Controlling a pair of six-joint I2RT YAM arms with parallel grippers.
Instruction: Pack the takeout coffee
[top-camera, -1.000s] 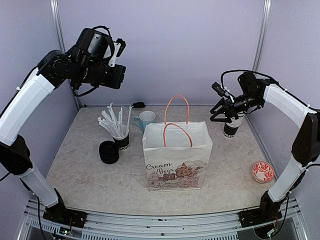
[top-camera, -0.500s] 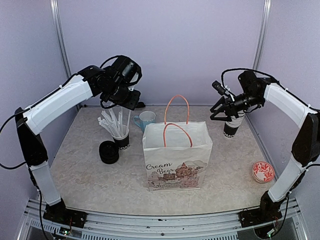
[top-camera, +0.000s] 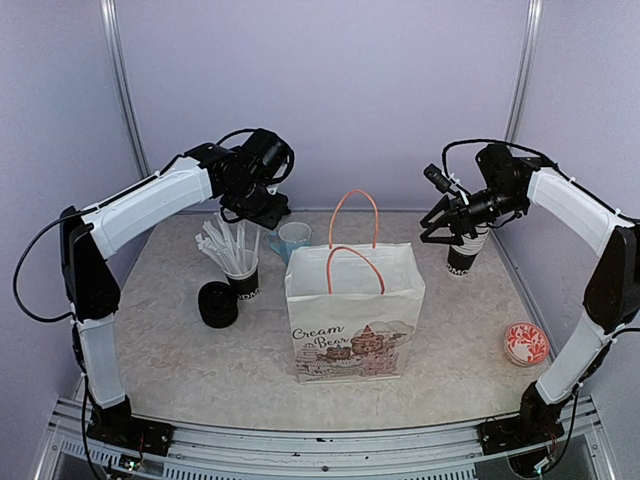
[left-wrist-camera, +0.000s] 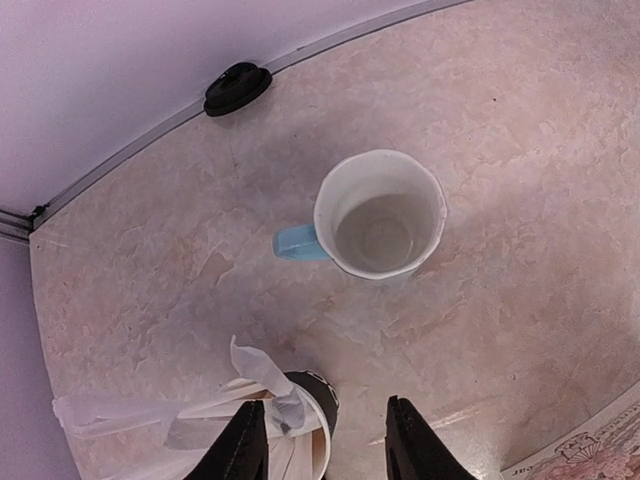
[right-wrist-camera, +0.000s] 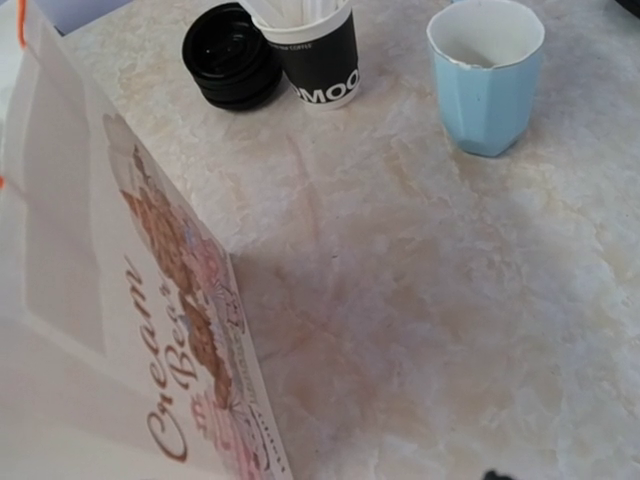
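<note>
A stack of takeout coffee cups (top-camera: 461, 260), black with white lettering near its base, shows at the back right, just behind and below my right gripper (top-camera: 434, 228). That gripper points left toward the bag, open with nothing between its fingers; its own wrist view shows none of these cups. My left gripper (left-wrist-camera: 325, 452) (top-camera: 271, 209) hangs open over the back of the table. One of its fingers (left-wrist-camera: 245, 450) is over the rim of the black cup of white sticks (left-wrist-camera: 300, 420). A stack of black lids (top-camera: 218, 304) (right-wrist-camera: 232, 55) lies at the left. Another lid (left-wrist-camera: 237, 88) sits by the back wall.
A white paper bag (top-camera: 355, 315) (right-wrist-camera: 100, 250) with orange handles stands open mid-table. A light blue mug (left-wrist-camera: 380, 215) (top-camera: 293, 238) (right-wrist-camera: 487, 75) stands behind it, next to the stick cup (top-camera: 240, 272) (right-wrist-camera: 315, 50). A red-patterned round dish (top-camera: 526, 343) lies at the right.
My left arm swung down from high on the left to the back middle, above the mug and stick cup, and its jaws opened. The right arm stayed still.
</note>
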